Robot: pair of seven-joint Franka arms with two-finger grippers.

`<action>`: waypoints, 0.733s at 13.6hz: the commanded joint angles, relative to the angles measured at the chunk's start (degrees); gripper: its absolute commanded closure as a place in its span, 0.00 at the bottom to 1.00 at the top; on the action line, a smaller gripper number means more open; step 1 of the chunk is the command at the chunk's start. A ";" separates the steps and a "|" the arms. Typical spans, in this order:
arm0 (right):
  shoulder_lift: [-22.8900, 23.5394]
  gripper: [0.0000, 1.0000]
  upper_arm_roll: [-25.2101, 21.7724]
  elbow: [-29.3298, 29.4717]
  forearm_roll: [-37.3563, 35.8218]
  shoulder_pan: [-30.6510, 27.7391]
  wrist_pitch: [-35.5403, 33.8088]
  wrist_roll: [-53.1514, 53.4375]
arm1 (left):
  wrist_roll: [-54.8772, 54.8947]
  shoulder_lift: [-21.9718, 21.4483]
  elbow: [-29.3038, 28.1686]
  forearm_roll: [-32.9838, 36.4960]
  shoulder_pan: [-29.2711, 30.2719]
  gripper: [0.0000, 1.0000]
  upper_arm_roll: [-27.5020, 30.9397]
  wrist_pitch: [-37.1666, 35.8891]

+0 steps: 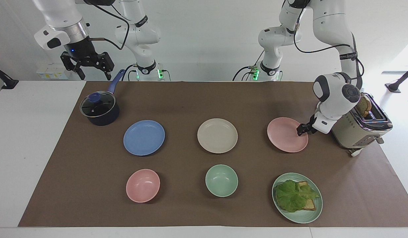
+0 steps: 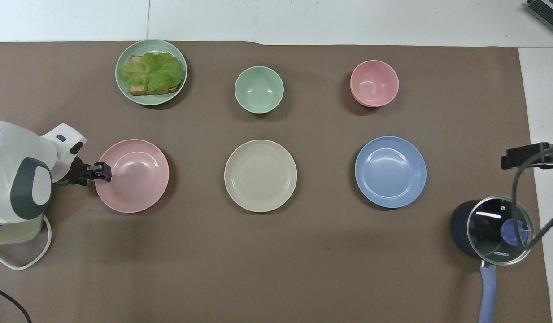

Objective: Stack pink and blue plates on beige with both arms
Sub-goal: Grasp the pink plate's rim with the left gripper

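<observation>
Three plates lie in a row on the brown mat. The beige plate [image 1: 217,136] [image 2: 260,175] is in the middle, bare. The blue plate [image 1: 144,137] [image 2: 390,172] lies toward the right arm's end and the pink plate [image 1: 285,137] [image 2: 137,179] toward the left arm's end. My left gripper [image 1: 301,129] [image 2: 103,170] is low at the pink plate's rim, on the toaster's side; whether it grips the rim I cannot make out. My right gripper [image 1: 88,67] [image 2: 523,156] hangs open and empty in the air over the mat's edge, near the pot.
A beige toaster [image 1: 356,129] with bread stands right beside the left arm. A lidded dark pot [image 1: 99,110] sits near the right arm. Farther from the robots are a pink bowl [image 1: 142,185], a green bowl [image 1: 221,180] and a green plate [image 1: 314,211] with lettuce toast.
</observation>
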 commanded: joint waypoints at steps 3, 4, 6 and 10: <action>-0.89 0.00 0.03 -0.74 1.22 -0.28 -0.13 -1.17 | -0.21 -1.93 1.66 -0.60 -0.40 1.00 0.40 -5.67; -0.89 0.00 0.03 -0.74 1.22 -0.28 -0.13 -1.17 | -0.13 -2.98 4.37 -2.09 -0.14 1.00 0.40 -10.83; -0.89 0.00 0.03 -0.74 1.22 -0.28 -0.13 -1.17 | -0.21 -3.08 11.92 -3.68 -0.14 1.00 0.40 -21.47; -0.89 0.00 0.03 -0.74 1.22 -0.28 -0.13 -1.17 | -3.62 -4.49 15.65 -11.93 -0.84 1.00 -0.21 -26.09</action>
